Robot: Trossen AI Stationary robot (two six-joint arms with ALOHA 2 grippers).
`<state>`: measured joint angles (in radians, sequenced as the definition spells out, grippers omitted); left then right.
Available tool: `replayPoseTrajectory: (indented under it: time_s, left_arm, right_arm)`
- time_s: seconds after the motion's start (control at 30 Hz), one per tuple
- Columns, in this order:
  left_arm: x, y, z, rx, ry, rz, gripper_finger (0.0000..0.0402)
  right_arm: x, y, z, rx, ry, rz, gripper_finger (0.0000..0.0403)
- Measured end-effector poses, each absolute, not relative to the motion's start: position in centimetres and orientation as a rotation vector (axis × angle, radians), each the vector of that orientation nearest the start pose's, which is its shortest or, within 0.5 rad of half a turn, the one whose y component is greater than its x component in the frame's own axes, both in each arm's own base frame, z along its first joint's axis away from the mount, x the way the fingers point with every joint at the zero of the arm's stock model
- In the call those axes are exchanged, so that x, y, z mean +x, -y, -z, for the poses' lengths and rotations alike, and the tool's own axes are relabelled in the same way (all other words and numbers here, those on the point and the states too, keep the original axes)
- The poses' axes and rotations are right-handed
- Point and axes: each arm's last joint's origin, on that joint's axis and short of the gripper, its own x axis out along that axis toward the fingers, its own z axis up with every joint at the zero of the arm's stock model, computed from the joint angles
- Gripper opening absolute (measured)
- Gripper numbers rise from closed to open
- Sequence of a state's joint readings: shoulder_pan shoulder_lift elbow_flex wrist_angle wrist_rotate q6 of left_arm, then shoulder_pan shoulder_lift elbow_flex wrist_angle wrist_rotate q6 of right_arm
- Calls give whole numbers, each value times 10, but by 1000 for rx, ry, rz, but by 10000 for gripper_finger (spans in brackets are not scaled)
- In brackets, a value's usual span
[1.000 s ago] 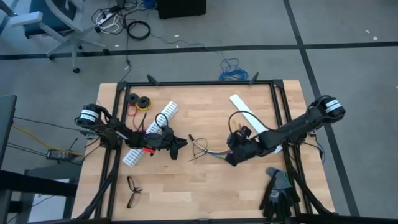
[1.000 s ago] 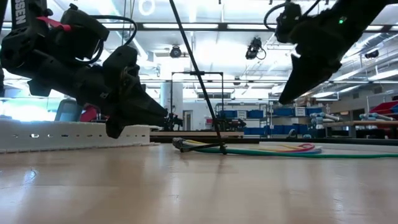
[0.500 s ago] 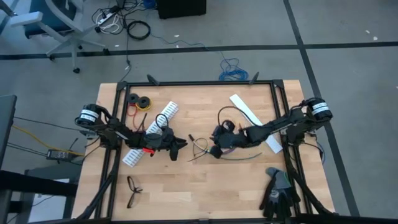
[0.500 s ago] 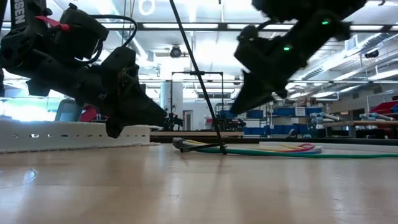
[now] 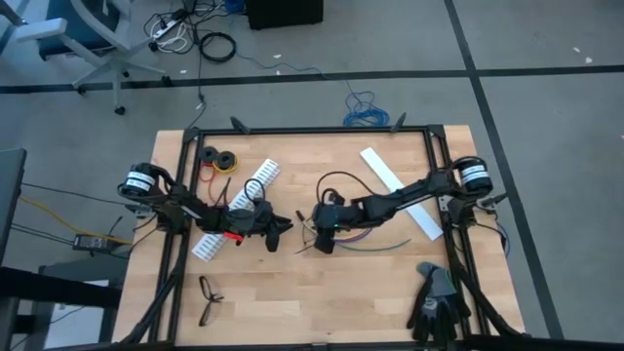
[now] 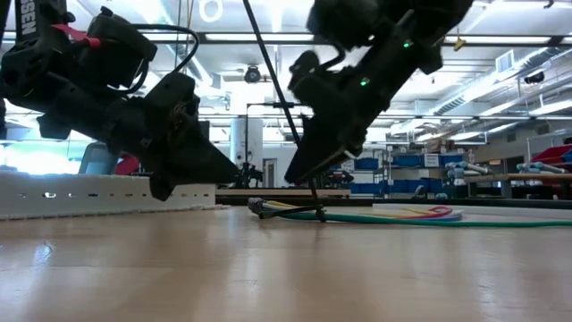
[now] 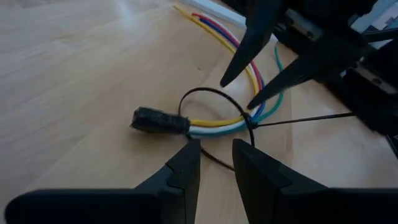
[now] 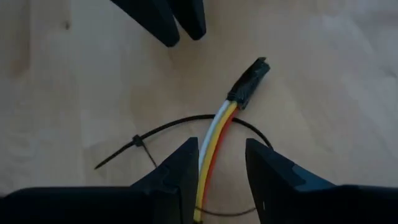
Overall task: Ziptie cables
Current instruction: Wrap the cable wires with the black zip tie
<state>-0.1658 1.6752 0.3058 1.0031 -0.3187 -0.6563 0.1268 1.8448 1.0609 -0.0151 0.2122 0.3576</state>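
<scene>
The cables (image 5: 375, 242) lie on the table, a thin bundle of yellow, red, blue, white and green wires with a black taped end (image 7: 158, 120). A black ziptie (image 7: 205, 91) is looped around them near that end, its head (image 8: 138, 146) at the wood and its tail sticking up. My right gripper (image 5: 317, 237) is open and slants down over the bundle, one finger on either side of the wires (image 8: 211, 143), just behind the loop. My left gripper (image 5: 289, 227) is open by a narrow gap and points at the taped end from the table's left.
A white slotted strip (image 5: 234, 210) lies under my left arm. Tape rolls (image 5: 219, 159) sit near the far left corner and a flat white strip (image 5: 400, 187) lies under my right arm. Black eyeglasses (image 5: 209, 297) and black gloves (image 5: 434, 297) lie near the near edge.
My right gripper has swept toward the table's left along the cables and come down over their taped end, close to my left gripper. My left arm has kept still, and the cables and ziptie have stayed in place.
</scene>
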Motion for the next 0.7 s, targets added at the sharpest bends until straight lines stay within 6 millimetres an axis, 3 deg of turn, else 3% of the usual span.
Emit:
replayPoseTrajectory:
  time_s: [0.5,0.7]
  left_arm:
    - [242,31,-103,-558,-296,-263,104]
    - [242,31,-103,-561,-299,-264,104]
  right_arm:
    - [396,-47,-129,199,-964,190,112]
    - [394,-46,-129,147,-983,190,16]
